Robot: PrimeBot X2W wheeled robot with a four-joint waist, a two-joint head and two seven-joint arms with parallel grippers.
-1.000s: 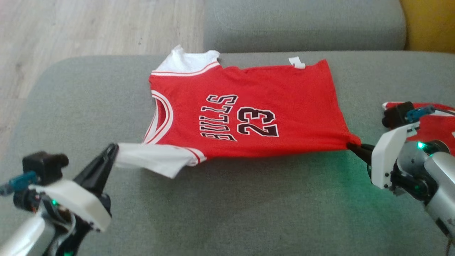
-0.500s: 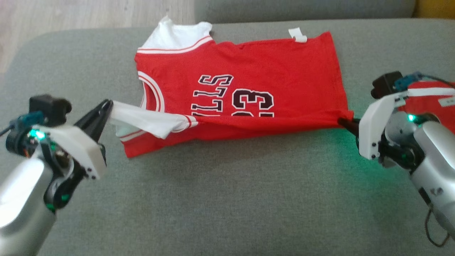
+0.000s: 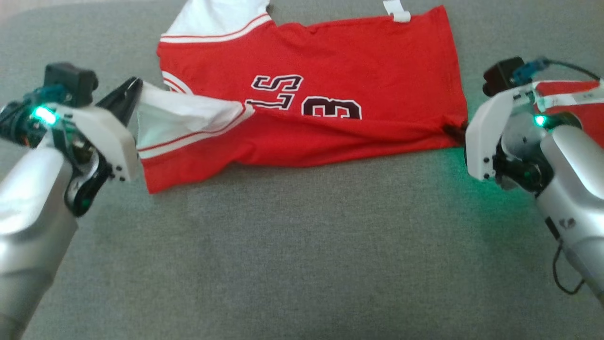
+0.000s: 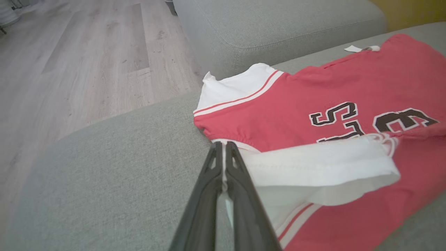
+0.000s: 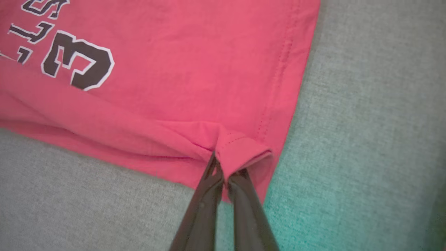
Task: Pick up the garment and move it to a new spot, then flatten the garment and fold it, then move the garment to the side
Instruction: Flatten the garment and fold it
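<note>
Already, in the head view, the near long edge of the red jersey (image 3: 330,61) has been raised and carried over its own front. A second ago all the black lettering was exposed, while its lower half is now covered, so the lengthwise fold is judged to be under way on the grey sofa cushion (image 3: 302,245), where the jersey lies spread. The left gripper (image 3: 136,85) is clamped on the white sleeve (image 3: 188,113) and the right gripper (image 3: 453,131) on the hem corner (image 3: 457,121). In the left wrist view, the dark fingers (image 4: 207,195) are seen pressed together on thin white knit, which sags in a soft, limp flap. In the right wrist view, the fingers are pinched shut on a rolled, stitched corner, from which taut creases are drawn across smooth cloth; the cushion's weave looks coarse by comparison.
</note>
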